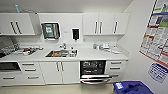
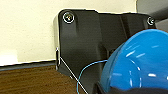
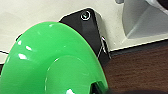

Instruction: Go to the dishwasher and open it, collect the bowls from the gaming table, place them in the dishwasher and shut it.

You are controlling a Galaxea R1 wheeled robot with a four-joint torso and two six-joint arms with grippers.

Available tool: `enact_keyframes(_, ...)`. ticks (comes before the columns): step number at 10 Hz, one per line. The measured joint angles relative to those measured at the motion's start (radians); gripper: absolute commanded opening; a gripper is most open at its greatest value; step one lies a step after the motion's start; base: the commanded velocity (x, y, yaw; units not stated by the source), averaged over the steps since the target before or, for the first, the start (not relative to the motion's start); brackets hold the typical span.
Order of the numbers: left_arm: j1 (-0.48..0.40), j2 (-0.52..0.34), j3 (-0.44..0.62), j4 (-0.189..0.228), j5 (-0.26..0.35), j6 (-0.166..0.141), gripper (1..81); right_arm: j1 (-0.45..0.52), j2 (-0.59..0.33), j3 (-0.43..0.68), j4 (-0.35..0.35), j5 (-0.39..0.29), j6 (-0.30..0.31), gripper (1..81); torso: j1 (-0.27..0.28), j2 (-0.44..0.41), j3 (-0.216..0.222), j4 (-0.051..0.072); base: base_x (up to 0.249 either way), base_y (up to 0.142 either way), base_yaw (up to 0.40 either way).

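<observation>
Head view takes in the kitchenette: the dishwasher (image 1: 93, 71) stands open under the white tabletop (image 1: 100, 54), door down and dark racks showing, just right of the sink (image 1: 61, 53); a blue bin (image 1: 132, 88) sits at lower right. Left wrist view brings the blue bowl (image 2: 140, 62) up close against the robot's dark plate. Right wrist view does likewise with the green bowl (image 3: 45, 62). Whether either gripper clasps its bowl, I cannot tell.
</observation>
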Motion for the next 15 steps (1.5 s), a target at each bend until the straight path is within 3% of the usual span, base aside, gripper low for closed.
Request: enact_keyframes(15, 0.000, 0.001, 0.000, 0.000, 0.000, 0.000, 1.0, -0.005, 0.000, 0.000, 0.000, 0.001, 0.000, 1.0, -0.001, 0.000, 0.000, 0.000, 0.114, 0.000, 0.000)
